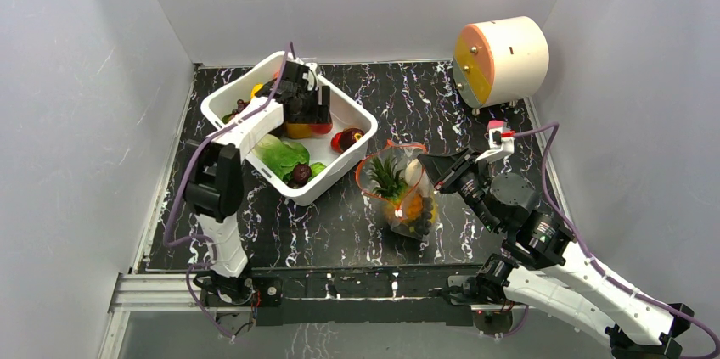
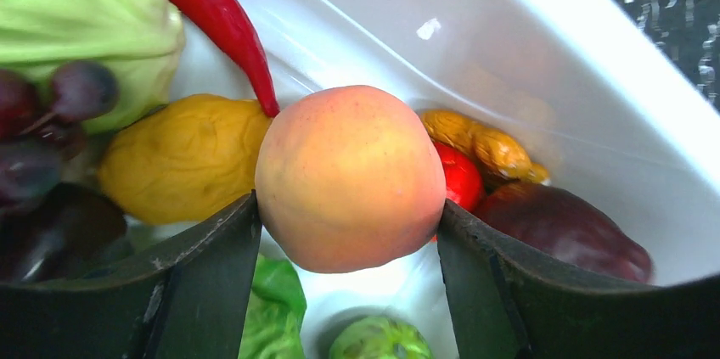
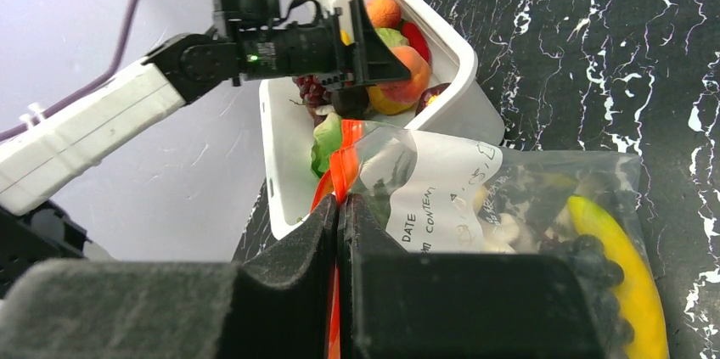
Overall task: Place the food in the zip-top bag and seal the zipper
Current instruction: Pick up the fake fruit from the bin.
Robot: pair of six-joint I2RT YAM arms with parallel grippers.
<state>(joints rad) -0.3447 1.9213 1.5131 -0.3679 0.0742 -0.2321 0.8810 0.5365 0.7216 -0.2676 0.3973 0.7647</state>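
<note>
My left gripper [image 1: 307,113] is inside the white tub [image 1: 222,100], shut on a peach [image 2: 350,176] held between both fingers above the other food. The tub holds a red chilli [image 2: 219,15], a yellow fruit [image 2: 182,159], grapes [image 2: 51,121], greens [image 1: 280,155] and a dark red fruit [image 2: 565,227]. The clear zip-top bag [image 1: 399,193] stands open on the table, with a pineapple [image 1: 390,181], a banana [image 3: 624,274] and dark grapes [image 3: 590,261] inside. My right gripper [image 3: 340,206] is shut on the bag's red zipper [image 3: 344,168] at the mouth edge.
A white and orange cylinder [image 1: 501,58] lies at the back right. White walls close in the black marbled table [image 1: 340,223] on three sides. The tub sits at the back left, the bag just right of it.
</note>
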